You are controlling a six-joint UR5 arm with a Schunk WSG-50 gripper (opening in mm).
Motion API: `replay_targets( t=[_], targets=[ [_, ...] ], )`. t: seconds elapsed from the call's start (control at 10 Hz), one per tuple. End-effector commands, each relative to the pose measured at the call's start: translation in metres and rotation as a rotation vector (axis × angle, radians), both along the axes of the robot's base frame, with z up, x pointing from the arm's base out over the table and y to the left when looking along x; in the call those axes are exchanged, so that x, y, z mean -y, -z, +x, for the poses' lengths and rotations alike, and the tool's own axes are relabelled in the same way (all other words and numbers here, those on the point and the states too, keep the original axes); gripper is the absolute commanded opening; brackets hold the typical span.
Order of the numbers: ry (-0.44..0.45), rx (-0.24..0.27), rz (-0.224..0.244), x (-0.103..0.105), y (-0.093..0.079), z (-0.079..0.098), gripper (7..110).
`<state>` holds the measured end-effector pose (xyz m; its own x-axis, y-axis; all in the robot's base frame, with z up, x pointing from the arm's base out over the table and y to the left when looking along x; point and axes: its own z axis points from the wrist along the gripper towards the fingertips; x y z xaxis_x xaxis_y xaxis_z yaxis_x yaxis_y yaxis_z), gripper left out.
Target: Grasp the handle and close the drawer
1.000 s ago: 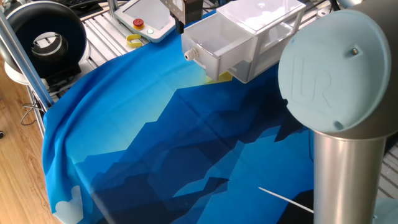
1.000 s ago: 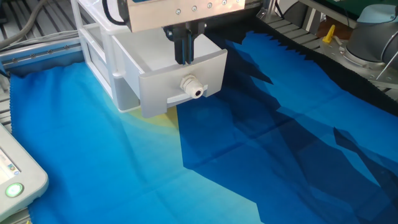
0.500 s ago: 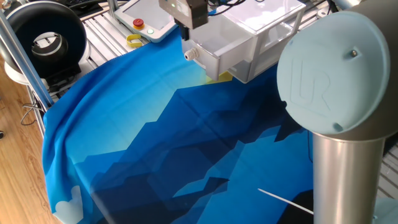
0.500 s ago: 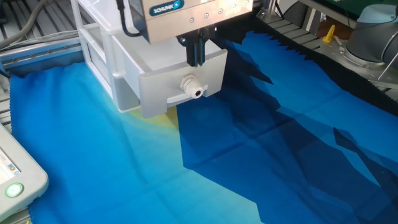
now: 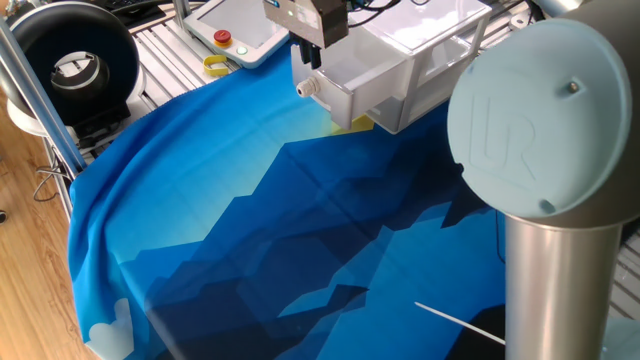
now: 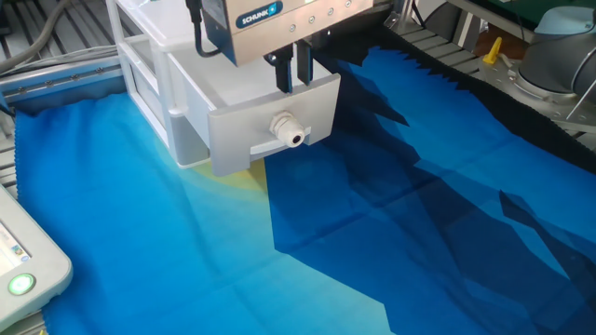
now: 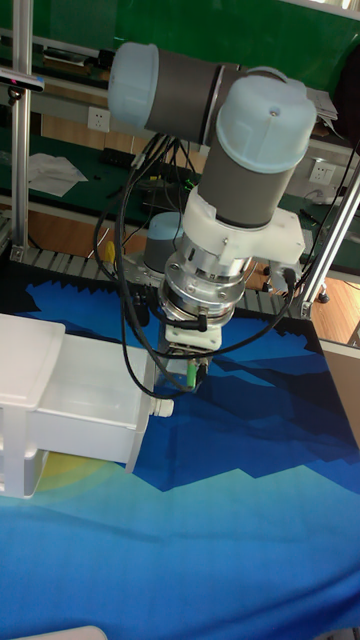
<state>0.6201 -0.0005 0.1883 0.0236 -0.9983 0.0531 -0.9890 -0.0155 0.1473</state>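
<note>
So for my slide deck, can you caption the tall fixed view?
Two-finger gripper hangs just above the small white knob of the open translucent white plastic drawer.

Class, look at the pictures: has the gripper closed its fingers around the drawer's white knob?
No. The gripper hangs above the handle, its fingers apart and touching nothing.

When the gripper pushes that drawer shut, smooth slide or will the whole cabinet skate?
The drawer looks thin, empty plastic, so probably light. The cabinet sits unfixed on smooth cloth and may skate. The handle is small and round, so possibly slippery.
</note>
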Motion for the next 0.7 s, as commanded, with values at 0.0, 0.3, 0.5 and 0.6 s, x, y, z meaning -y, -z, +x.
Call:
replay_targets(
  t=[0.0,0.3,0.5,0.6],
  targets=[
    [0.001,0.023,0.062,-0.021,0.004,0.003,22],
    [0.058,0.084,0.181,-0.060,0.003,0.017,44],
    [0.096,-0.023,0.089,-0.037,-0.001,-0.010,22],
    [0.103,-0.031,0.075,-0.034,0.000,-0.013,22]
  ],
)
